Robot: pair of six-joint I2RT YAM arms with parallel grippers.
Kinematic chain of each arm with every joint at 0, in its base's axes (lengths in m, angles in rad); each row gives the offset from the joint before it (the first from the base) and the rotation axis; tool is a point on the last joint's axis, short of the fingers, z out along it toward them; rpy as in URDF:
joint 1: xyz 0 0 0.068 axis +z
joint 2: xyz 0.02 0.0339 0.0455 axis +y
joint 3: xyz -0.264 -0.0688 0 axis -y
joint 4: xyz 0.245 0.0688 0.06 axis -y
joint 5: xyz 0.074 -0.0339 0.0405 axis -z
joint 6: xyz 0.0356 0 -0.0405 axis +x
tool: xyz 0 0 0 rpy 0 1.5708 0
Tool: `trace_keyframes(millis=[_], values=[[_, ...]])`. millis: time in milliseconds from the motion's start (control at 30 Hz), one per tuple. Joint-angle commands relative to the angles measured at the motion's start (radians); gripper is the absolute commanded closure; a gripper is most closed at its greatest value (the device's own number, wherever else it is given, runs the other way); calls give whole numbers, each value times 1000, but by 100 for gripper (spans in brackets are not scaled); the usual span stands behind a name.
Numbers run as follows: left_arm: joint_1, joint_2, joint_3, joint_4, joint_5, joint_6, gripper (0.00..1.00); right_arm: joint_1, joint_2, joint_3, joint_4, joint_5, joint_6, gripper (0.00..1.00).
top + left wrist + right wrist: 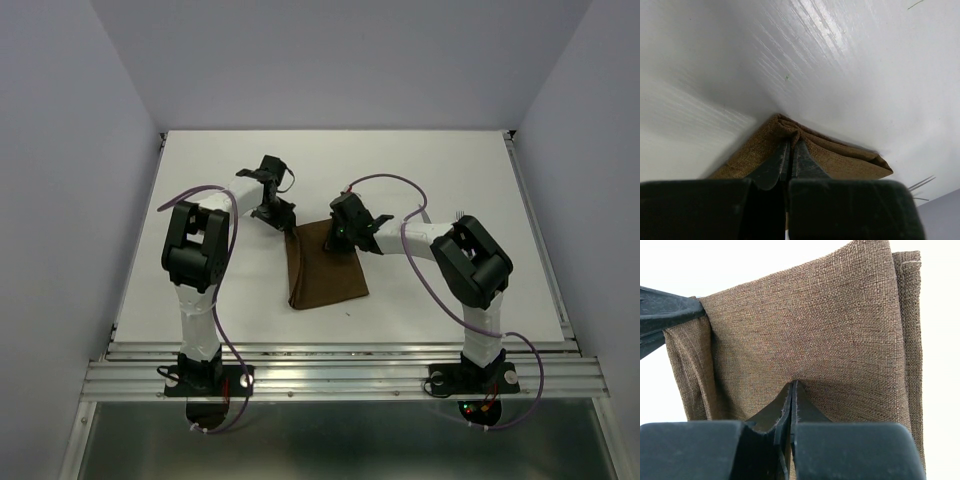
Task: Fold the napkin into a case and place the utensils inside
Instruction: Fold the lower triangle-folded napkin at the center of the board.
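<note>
Counter (pixel 450 300): white surface; it carries the cloth, and both arms reach over it from its near edge.
Napkin (pixel 326 264): dark brown woven cloth, folded into a roughly rectangular packet of several layers. It lies near the middle of the counter, between the two arms, with its long side running near to far. Its near part rests flat. The left wrist view shows stacked folds along one edge (pixel 840 157), and the right wrist view shows a doubled hem at the right side (pixel 830 330).
Left pincer (pixel 285 222): fingers pressed together on the napkin's far-left corner. In the left wrist view the tips (pixel 790 146) pinch a bunched ridge of cloth, and no gap is visible between them.
Right pincer (pixel 338 240): closed tight on the napkin's upper face, in from the far edge, to the right of the left pincer. In the right wrist view the tips (pixel 792 388) meet on the weave, which puckers at the grip.
Spacing: the two pincers sit near each other, and the left one shows at the left margin of the right wrist view.
Thin silver prongs (pixel 921 183): seen at the right edge of the left wrist view, lying on the counter apart from the napkin. They are too small to identify further.
</note>
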Motion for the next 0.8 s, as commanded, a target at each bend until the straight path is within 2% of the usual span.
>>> trace_keyframes(millis=[0,400,767], values=[[-8,-21,38,-58,-16,-35,100,2,23,-41,-72,-10,-10,99],[-8,14,77,-67,7,-99,100,2,31,-56,-60,-32,-5,99],[0,22,96,-85,-36,-142,100,2,34,-105,-23,-72,-1,99]])
